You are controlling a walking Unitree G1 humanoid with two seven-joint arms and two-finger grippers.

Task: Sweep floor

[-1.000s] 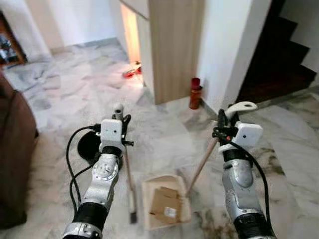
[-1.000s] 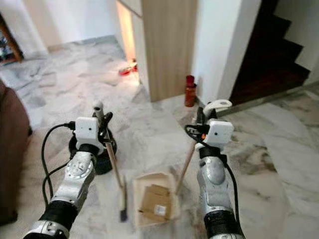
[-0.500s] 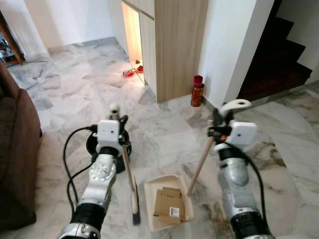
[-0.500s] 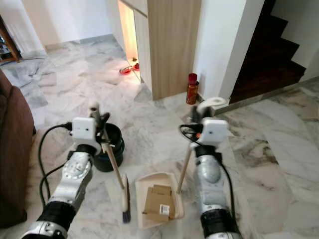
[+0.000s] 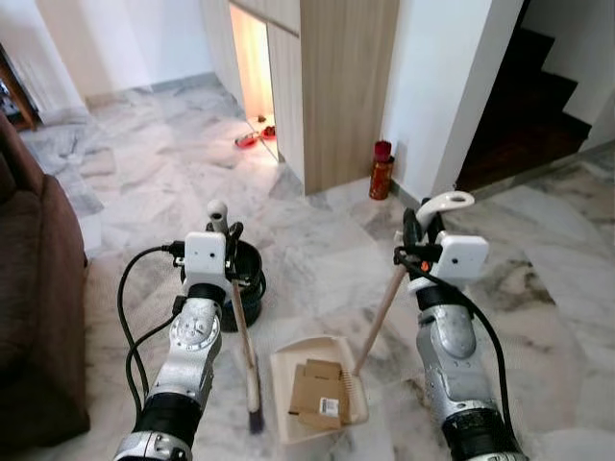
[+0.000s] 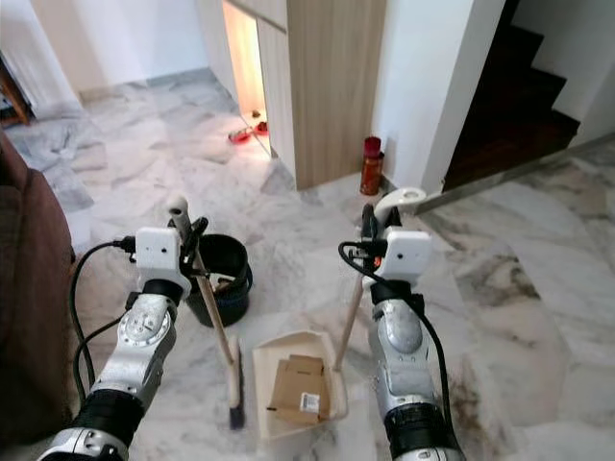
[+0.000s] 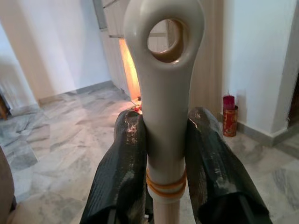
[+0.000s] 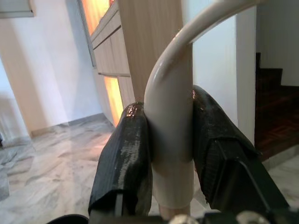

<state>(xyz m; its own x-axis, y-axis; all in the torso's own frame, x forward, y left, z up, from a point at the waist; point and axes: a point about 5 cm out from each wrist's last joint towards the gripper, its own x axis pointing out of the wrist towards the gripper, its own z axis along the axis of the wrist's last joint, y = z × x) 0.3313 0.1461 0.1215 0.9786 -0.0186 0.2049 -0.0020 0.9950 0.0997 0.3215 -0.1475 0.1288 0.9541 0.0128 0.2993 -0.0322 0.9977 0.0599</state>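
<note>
Left gripper [image 7: 163, 154] is clamped on the broom [image 5: 246, 336], right gripper [image 8: 170, 154] on the dustpan [image 5: 317, 389] handle, pan on the floor holding cardboard [image 5: 317, 394], label too small to read.

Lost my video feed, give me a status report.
Left gripper shut on broom. Right gripper shut on dustpan, cardboard inside. Black bucket just ahead.

floor [image 5: 144, 182]: grey-white marble | dustpan [image 5: 288, 360]: cream | bucket [image 6: 223, 257]: black | bottle [image 5: 381, 171]: red
</note>
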